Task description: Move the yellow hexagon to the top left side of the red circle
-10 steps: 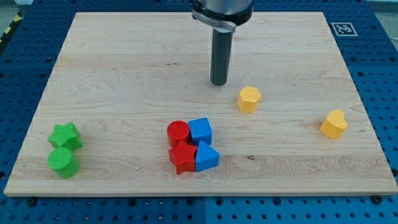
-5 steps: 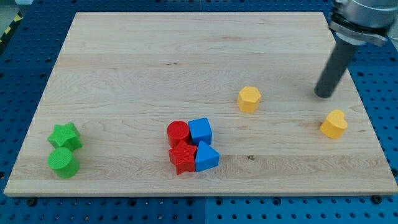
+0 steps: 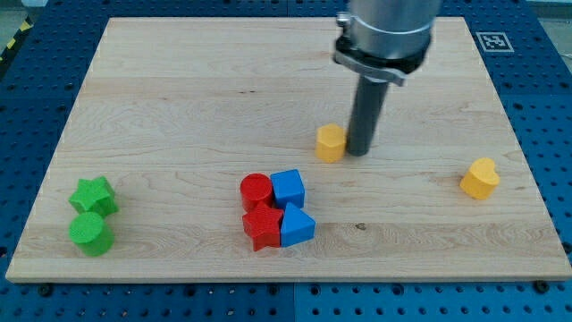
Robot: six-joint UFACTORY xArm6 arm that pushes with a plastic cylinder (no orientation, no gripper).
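Taking the red circle (image 3: 256, 190) as the landmark, a red star-like block (image 3: 263, 226) is seen touching it just toward the view's bottom, with a blue triangular block (image 3: 298, 225) at its lower right and a blue cube (image 3: 288, 188) pressed against its right side, the four forming one tight cluster. Well to the view's left of the red circle, a green cylinder (image 3: 90, 233) lies below a green star (image 3: 94, 196), the two touching. Far to its right, a yellow heart-shaped block (image 3: 480, 178) sits near the edge of the wooden board (image 3: 179, 89). The yellow hexagon (image 3: 331, 142) is found above and to the right of the red circle, apart from the cluster. My tip (image 3: 359, 151) is set against the hexagon's right side; no gripper is carried, so nothing is grasped, only a bare rod in contact with the block.
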